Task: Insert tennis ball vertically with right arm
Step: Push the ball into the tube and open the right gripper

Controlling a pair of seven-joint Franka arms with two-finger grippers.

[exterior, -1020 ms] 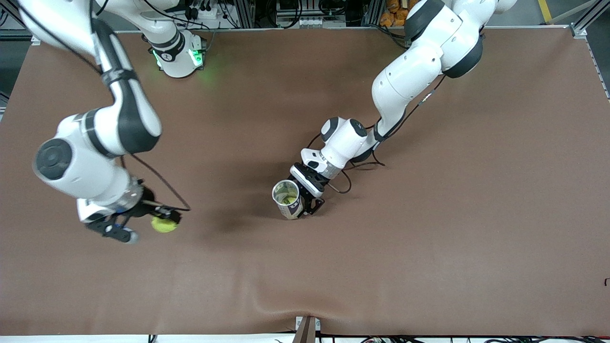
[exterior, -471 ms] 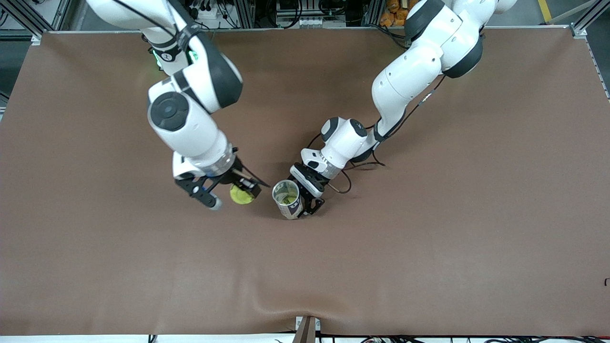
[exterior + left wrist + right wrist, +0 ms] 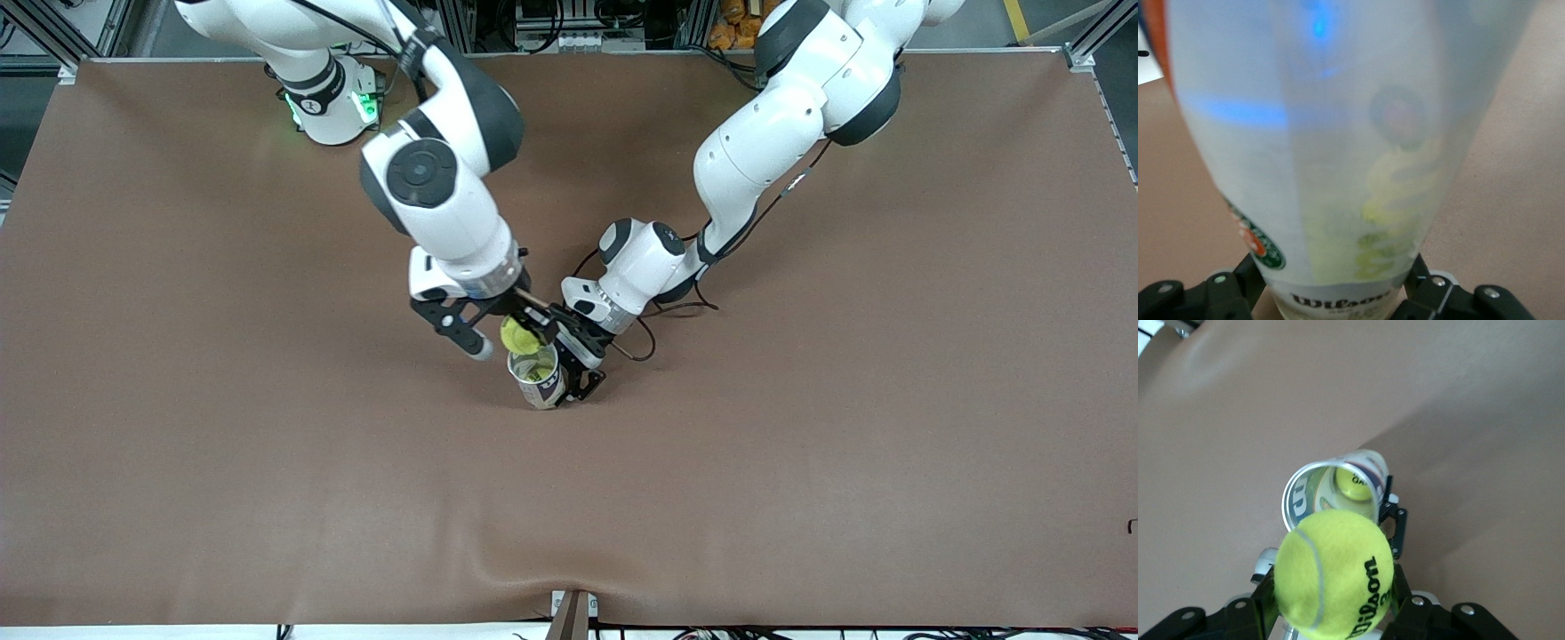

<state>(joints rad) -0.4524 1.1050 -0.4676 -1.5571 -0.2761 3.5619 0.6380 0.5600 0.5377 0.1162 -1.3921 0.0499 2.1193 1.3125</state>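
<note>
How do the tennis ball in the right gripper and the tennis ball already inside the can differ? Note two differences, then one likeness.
The held tennis ball is gripped in the air by the right gripper, above the can; the ball inside rests deep in the can. The held ball shows whole; the inner one is partly hidden by the rim. Both are yellow-green with black print. The left gripper clamps the can upright.

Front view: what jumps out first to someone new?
The yellow tennis ball gripped in the right end effector, poised just above the open mouth of the clear tube near the table's middle. The left end effector clamps that upright tube low on its side. The right wrist view shows another ball already inside.
</note>
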